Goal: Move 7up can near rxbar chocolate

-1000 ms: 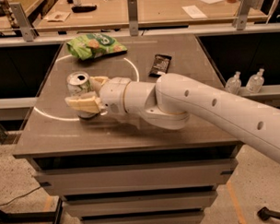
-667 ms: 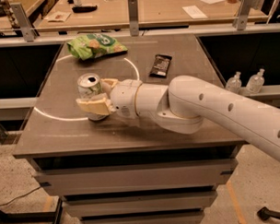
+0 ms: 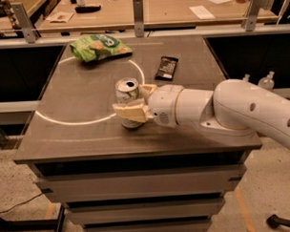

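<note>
Near the middle of the counter (image 3: 73, 106) the 7up can (image 3: 126, 93) stands upright, clasped at mid-height by the gripper (image 3: 131, 100). It is probably light, thin-walled and slick, so a gentle squeeze on the body suits it. Further right and back lies the rxbar chocolate (image 3: 166, 68), apart from it.

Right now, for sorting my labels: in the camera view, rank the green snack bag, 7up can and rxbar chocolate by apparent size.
1. green snack bag
2. 7up can, nearer the camera, so its lead is unsure
3. rxbar chocolate
The gripper is shut on the can, mid-table.
</note>
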`<state>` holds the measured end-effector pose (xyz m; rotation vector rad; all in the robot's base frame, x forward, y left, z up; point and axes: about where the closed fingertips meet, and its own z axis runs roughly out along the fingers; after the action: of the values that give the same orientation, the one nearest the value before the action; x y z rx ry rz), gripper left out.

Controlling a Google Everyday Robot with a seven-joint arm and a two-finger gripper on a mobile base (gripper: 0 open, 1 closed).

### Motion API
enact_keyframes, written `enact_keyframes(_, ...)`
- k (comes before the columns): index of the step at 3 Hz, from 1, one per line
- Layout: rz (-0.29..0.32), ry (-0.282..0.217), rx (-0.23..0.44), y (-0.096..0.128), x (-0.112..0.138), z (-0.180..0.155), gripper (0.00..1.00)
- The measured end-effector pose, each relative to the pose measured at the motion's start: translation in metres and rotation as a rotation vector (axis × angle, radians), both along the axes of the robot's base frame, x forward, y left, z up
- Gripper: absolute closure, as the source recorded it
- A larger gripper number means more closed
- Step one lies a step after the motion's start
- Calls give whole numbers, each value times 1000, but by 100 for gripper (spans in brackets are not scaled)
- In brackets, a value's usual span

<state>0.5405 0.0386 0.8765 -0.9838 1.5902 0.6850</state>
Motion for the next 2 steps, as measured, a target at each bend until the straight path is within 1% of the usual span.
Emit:
enact_keyframes(1,-70,1,-36,-43,11,4,100)
enact_keyframes(2,-123,-21,-43,-65,37,12,100)
